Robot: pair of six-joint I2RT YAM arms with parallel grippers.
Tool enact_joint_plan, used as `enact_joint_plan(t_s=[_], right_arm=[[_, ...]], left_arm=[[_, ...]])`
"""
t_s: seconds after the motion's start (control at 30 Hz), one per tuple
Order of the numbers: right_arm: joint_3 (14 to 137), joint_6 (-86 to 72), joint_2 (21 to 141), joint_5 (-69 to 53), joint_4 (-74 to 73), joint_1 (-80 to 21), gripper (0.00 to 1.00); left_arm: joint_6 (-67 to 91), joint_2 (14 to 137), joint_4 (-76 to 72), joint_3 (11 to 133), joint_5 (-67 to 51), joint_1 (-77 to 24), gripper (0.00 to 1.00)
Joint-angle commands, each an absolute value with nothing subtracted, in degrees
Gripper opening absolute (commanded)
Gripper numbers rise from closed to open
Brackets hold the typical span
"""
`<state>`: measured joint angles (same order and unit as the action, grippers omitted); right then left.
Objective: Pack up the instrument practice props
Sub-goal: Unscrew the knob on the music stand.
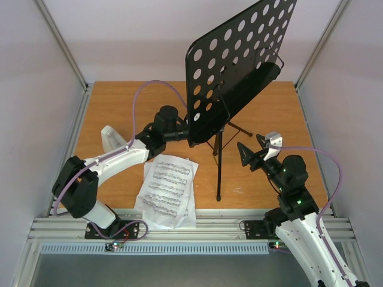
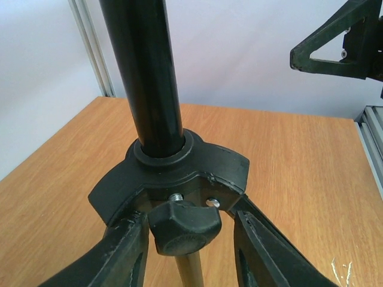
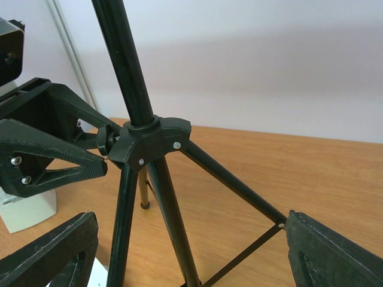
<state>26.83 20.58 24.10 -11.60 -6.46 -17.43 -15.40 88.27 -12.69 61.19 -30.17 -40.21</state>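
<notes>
Surface: a wooden table point(image 1: 281, 119) with a light brown grain is bounded at its near edge by an aluminium rail point(image 1: 209, 226).
Near left of centre: white sheet-music pages point(image 1: 167, 191) are laid flat in a loose stack, their near corners reaching over the rail.
Left: a white metronome point(image 1: 112, 139) is stood upright on the wood, apart from the pages.
Centre: a black music stand point(image 3: 152, 140) is planted on its tripod feet, just right of the pages.
Near right: a small white scuff point(image 1: 239, 191) is seen on the wood.

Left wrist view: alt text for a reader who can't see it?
The left tool straddles the black knob on the music stand's tripod hub, fingers either side. The stand's pole rises above a wooden table; the right tool shows top right.
</notes>
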Motion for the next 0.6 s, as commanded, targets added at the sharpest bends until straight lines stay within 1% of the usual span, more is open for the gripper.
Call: enact_joint_plan(t_s=[0.0,0.2,0.5,0.57], right_arm=[[26.46,20.21,23.89,-11.59,-5.53,-17.75,0.86],[26.46,20.21,23.97,-11.60,-5.54,-17.75,0.86],[26.46,20.19,24.00,-11.69,-5.54,-17.75,0.87],[26.46,20.19,24.00,-11.69,-5.52,-17.75,0.86]], left_arm=[[-14.71,88.75,-15.86,62.84,-29.62,-40.31,0.45],[-13.90,88.76,-16.92,62.63,-29.31,-40.28,0.51],[-12.62,87.98,-20.00,61.61,-28.31,-40.34,0.53],[-12.57,88.11,-20.06,61.64,-28.28,-40.31,0.51]])
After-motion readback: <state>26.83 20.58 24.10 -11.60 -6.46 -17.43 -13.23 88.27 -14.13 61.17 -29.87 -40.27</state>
